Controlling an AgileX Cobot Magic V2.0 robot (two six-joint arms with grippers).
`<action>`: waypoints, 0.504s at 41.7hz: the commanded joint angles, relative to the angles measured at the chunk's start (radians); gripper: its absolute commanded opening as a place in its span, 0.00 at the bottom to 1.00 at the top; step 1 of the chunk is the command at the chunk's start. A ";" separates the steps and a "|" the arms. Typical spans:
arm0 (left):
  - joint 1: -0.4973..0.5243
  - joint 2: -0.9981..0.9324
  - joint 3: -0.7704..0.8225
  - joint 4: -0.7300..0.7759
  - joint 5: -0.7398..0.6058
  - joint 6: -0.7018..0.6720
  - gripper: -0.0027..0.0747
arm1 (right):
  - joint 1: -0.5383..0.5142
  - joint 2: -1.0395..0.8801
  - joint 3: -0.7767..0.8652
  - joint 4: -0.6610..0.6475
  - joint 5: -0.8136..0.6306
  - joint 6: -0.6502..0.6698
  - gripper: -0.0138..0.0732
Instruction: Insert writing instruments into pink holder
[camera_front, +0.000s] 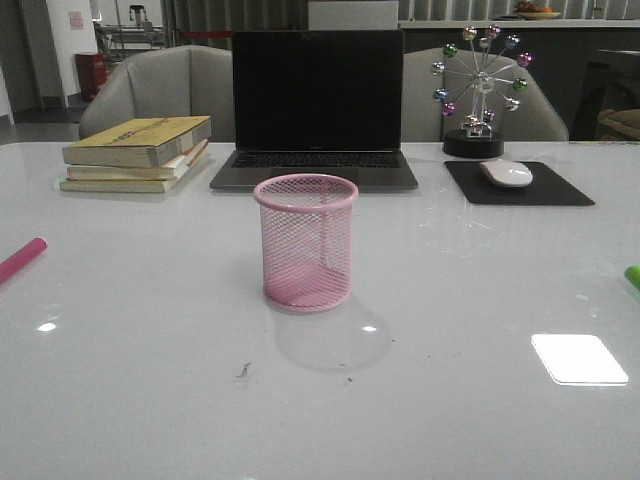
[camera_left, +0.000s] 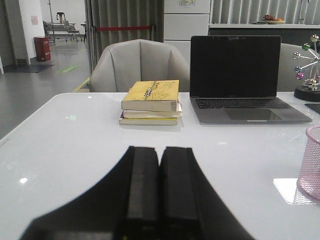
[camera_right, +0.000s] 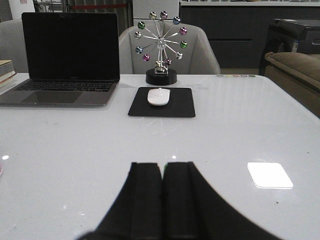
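Observation:
The pink holder (camera_front: 306, 241) stands upright in the middle of the table, and nothing shows inside it. Its mesh side also shows in the left wrist view (camera_left: 311, 165). A magenta pen (camera_front: 20, 259) lies on the table at the far left edge of the front view. Only the end of a lime green pen (camera_front: 633, 276) shows at the far right edge. My left gripper (camera_left: 160, 148) is shut over bare table with nothing in it. My right gripper (camera_right: 163, 165) is shut too, with a green sliver (camera_right: 164, 165) peeking past its tips. Neither gripper appears in the front view.
At the back stand a stack of books (camera_front: 137, 153), an open laptop (camera_front: 316, 105), a mouse (camera_front: 507, 172) on a black pad (camera_front: 520, 185), and a ball ornament (camera_front: 480, 90). Grey chairs stand behind the table.

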 joint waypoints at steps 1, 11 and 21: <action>0.004 -0.021 0.004 -0.005 -0.089 -0.001 0.15 | -0.006 -0.019 -0.003 0.003 -0.089 0.002 0.22; 0.004 -0.021 0.004 -0.005 -0.089 -0.001 0.15 | -0.006 -0.019 -0.003 0.003 -0.089 0.002 0.22; 0.004 -0.021 0.004 -0.005 -0.089 -0.001 0.15 | -0.006 -0.019 -0.003 0.003 -0.124 0.002 0.22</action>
